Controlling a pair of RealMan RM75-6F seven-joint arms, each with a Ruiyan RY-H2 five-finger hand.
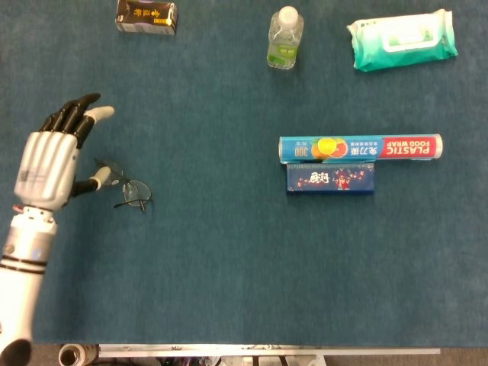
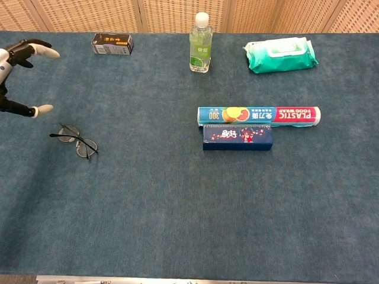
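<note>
One hand shows, the left hand (image 1: 49,156), hovering near the left edge of the table (image 1: 229,252) with its fingers spread and nothing held; the right hand is in neither view. Just to its right lie the glasses (image 1: 126,188), folded flat on the cloth, apart from the thumb tip, their long axis slanting from upper left to lower right in the chest view. The left hand is plainly the nearer one. Further out, a dark box (image 1: 146,16) sits near the far left corner, with a bottle (image 1: 285,36) and a wipes pack (image 1: 402,38) along the far edge. Right of centre a plastic wrap box (image 1: 360,147) touches a blue box (image 1: 330,178). In the chest view the hand is cut off at the frame's side, only the fingers, thumb and a sliver of palm showing.
</note>
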